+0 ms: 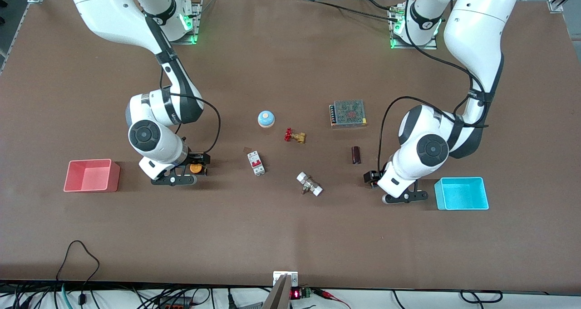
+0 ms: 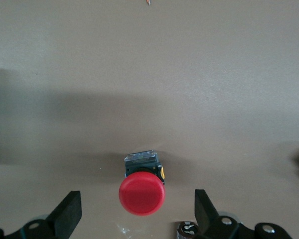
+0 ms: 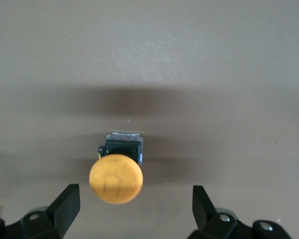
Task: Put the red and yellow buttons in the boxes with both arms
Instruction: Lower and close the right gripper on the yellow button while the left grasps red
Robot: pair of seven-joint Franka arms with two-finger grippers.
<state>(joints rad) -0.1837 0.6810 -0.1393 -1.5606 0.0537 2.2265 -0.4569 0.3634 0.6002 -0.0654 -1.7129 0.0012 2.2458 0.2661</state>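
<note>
While both white arms bend low over the matte brown table [image 1: 290, 236], each gripper hangs above one button with its black fingers spread wide and nothing clamped. The pink-red box [image 1: 92, 175], a smooth plastic tub, sits at the right arm's end; the cyan box [image 1: 461, 193] sits at the left arm's end, just beside the left gripper [image 1: 405, 198]. The right gripper [image 1: 174, 180] is near the pink-red box. In the right wrist view the yellow button [image 3: 115, 178], a round cap on a black base, lies between the fingers [image 3: 65, 206], touching neither. Only the left wrist view shows the red button [image 2: 141, 193], likewise centred between the fingers [image 2: 70, 211].
</note>
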